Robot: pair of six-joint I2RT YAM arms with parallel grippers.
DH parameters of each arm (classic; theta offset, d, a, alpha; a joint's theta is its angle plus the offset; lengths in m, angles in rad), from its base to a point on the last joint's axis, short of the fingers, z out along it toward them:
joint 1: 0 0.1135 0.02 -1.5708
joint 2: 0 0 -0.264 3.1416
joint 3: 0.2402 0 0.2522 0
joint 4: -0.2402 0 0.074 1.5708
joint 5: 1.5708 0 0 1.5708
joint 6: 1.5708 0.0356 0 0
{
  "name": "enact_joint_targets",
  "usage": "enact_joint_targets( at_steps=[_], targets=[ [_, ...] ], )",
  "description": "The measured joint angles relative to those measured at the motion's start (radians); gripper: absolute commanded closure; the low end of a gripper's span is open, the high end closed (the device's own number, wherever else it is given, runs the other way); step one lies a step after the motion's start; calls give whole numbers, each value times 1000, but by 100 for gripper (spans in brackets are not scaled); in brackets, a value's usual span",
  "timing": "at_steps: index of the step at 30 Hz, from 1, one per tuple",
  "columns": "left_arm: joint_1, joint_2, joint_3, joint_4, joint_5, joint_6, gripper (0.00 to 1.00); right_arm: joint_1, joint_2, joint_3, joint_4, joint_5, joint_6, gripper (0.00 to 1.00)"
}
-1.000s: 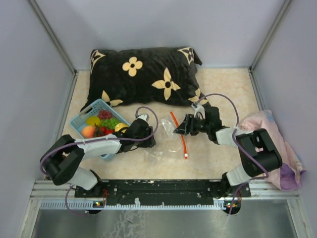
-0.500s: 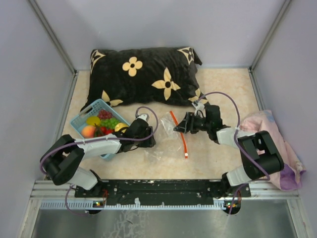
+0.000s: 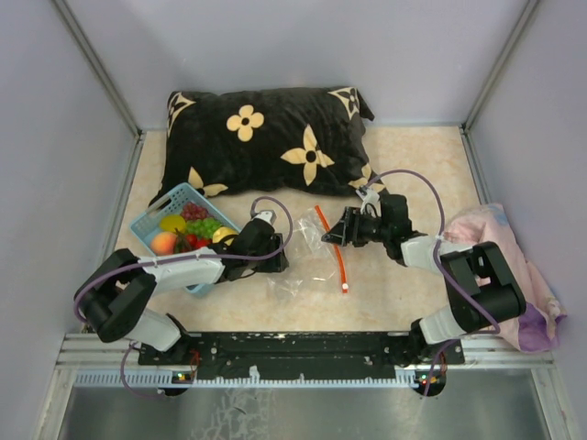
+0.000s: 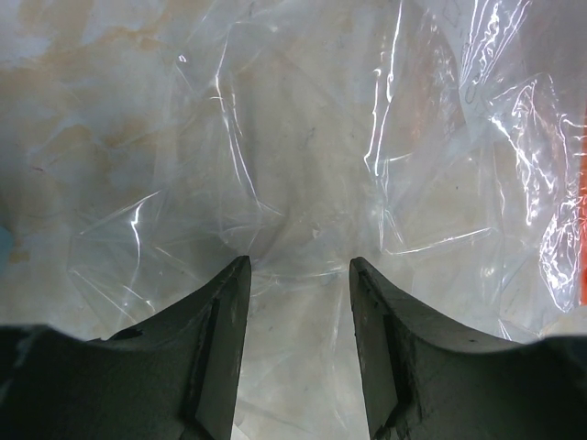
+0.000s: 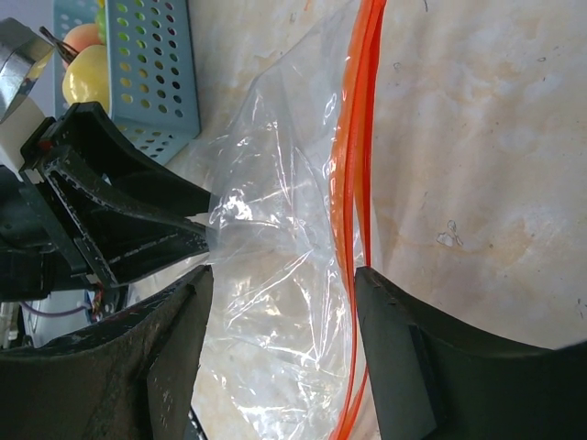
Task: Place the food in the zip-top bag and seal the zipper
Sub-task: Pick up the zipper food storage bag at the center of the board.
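Marbled worktop (image 3: 413, 284): clear zip-top bag (image 4: 303, 137), orange zipper (image 5: 353, 183); left claw (image 4: 298, 270) parted over film; right claw (image 5: 282, 275) spread wide astride zipper.

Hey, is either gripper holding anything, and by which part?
Nothing is clearly held. The right gripper is open astride the zipper of the zip-top bag; left gripper is open over its opposite edge, perhaps pinning the film.

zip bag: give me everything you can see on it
The bag is clear, crinkled plastic with an orange zipper strip along its right-hand edge. It lies on the table, empty, between the two grippers. The left gripper has its open fingertips on the film. The right gripper, also open, straddles the zipper edge, one finger touching the strip.
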Motion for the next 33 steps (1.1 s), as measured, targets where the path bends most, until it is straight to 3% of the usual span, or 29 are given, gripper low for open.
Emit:
enact_joint_targets(
  at_steps=[18, 25, 28, 33],
  targets=[
    [8, 16, 3, 31, 11, 7, 46, 0, 60, -2, 134, -153, 52, 40],
    [16, 26, 8, 40, 23, 16, 46, 0, 111, -23, 134, -145, 35, 44],
    [23, 28, 8, 46, 31, 18, 46, 0, 127, -36, 130, -132, 14, 60],
    [33, 30, 10, 50, 47, 17, 45, 0, 144, -41, 105, -131, -36, 98]
  ],
)
